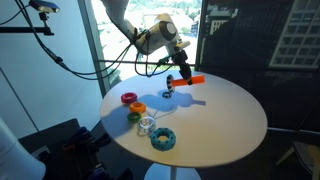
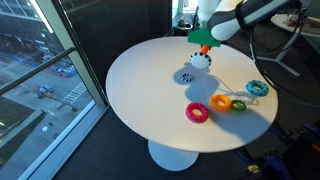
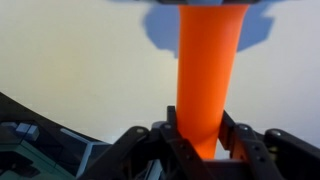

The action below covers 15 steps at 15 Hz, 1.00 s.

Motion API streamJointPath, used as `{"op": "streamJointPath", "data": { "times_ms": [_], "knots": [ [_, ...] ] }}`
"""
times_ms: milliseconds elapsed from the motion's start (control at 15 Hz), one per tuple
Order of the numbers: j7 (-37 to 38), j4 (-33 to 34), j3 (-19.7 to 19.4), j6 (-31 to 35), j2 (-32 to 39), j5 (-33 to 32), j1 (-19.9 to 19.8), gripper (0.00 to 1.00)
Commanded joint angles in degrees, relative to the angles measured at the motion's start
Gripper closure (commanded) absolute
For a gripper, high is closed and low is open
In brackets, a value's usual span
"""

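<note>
As the gripper [image 1: 185, 76] hangs above the table [image 1: 225, 125], near its edge, we list: one orange rod [image 3: 210, 70], clamped in near-shut jaws, long axis running straight out from them; most rings [image 1: 140, 112] close together along the edge.

No legible text or labels anywhere

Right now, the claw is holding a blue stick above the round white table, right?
No, the stick is orange, not blue. The wrist view shows it clamped in the claw, above the round white table.
</note>
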Motion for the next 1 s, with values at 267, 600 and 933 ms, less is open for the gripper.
{"op": "streamJointPath", "data": {
  "times_ms": [267, 600, 933],
  "knots": [
    [5.85, -0.71, -0.49, 0.09, -0.70, -7.26, 0.31, 0.84],
    [8.75, -1.03, -0.02, 0.02, -0.58, -11.18, -0.02, 0.84],
    [12.14, -0.92, 0.63, -0.30, -0.32, -15.48, -0.35, 0.84]
  ]
}}
